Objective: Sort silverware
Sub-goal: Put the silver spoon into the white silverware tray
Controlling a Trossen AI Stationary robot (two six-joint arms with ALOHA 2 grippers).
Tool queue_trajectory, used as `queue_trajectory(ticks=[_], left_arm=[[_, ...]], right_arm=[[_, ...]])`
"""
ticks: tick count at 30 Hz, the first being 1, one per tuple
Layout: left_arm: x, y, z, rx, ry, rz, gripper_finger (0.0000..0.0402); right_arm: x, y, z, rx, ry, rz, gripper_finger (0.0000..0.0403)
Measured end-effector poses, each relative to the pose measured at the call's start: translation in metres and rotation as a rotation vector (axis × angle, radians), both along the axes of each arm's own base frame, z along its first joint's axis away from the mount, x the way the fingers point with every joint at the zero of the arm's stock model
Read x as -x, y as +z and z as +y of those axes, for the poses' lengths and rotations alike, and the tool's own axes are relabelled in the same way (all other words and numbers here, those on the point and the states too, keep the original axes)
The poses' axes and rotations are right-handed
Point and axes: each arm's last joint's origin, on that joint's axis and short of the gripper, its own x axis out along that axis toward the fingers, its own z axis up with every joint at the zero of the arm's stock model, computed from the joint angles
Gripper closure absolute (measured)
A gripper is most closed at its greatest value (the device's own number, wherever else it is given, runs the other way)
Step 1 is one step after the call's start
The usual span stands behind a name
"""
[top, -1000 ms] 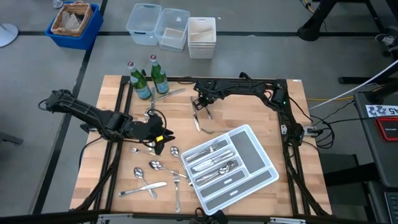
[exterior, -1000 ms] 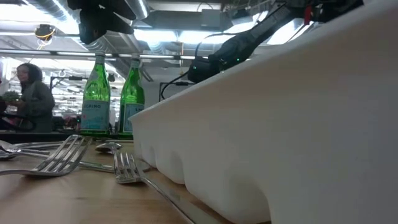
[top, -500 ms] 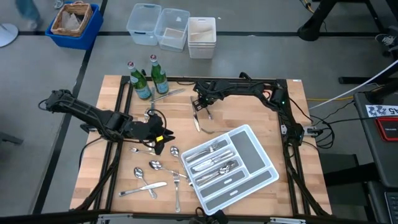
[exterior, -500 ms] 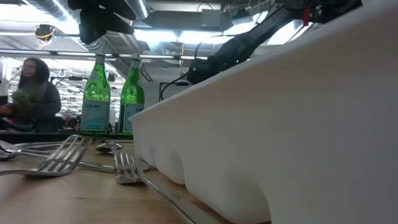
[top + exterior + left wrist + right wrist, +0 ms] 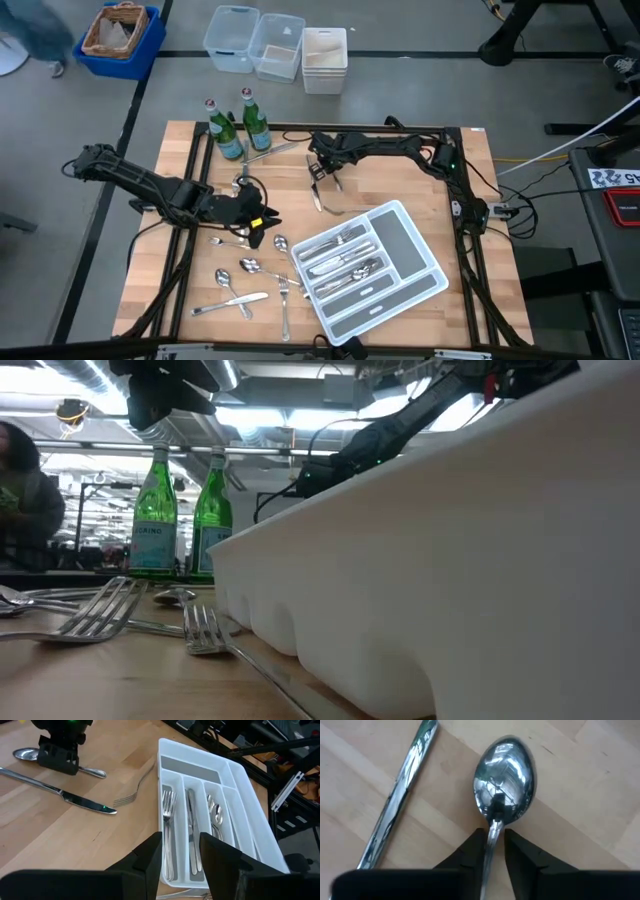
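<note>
My right gripper (image 5: 493, 837) is down at the table's far middle (image 5: 319, 166), its fingers closing on a shiny spoon (image 5: 504, 777) that lies flat on the wood. Beside it lie a knife (image 5: 399, 796) and a fork (image 5: 131, 791). The white divided tray (image 5: 424, 266) at the near right holds forks, knives and spoons in its slots. More silverware (image 5: 250, 266) lies loose at the near left. My left gripper (image 5: 181, 854) hovers open and empty above the table's left middle (image 5: 257, 228). My right gripper is about to pinch the spoon's handle just behind the bowl (image 5: 493, 831) between its two fingers. The fingers come from above, slanting down, one on each side of the handle. The spoon lies flat on the table, bowl up.
Two green glass bottles (image 5: 227, 131) (image 5: 254, 120) stand at the far left, with a knife (image 5: 274, 152) next to them. Plastic bins (image 5: 277, 45) and a blue basket (image 5: 118, 37) sit on the floor beyond the table. The black frame rail (image 5: 390, 127) runs along the far edge.
</note>
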Motion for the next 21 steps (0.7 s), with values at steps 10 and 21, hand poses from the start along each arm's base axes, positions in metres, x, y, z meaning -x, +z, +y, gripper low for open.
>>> queue_trajectory(ticks=[10,21], left_arm=[[0.0000,0.0000,0.0000,-0.014,-0.008,0.003,0.0280],[0.0001,-0.0001,-0.0001,-0.014,-0.008,0.003,0.0280]], right_arm=[[0.0037,-0.0016,-0.0028,0.011,0.042,0.046,0.0393],[0.0073,0.0059,-0.0039,-0.099,0.139,0.014,0.0397]])
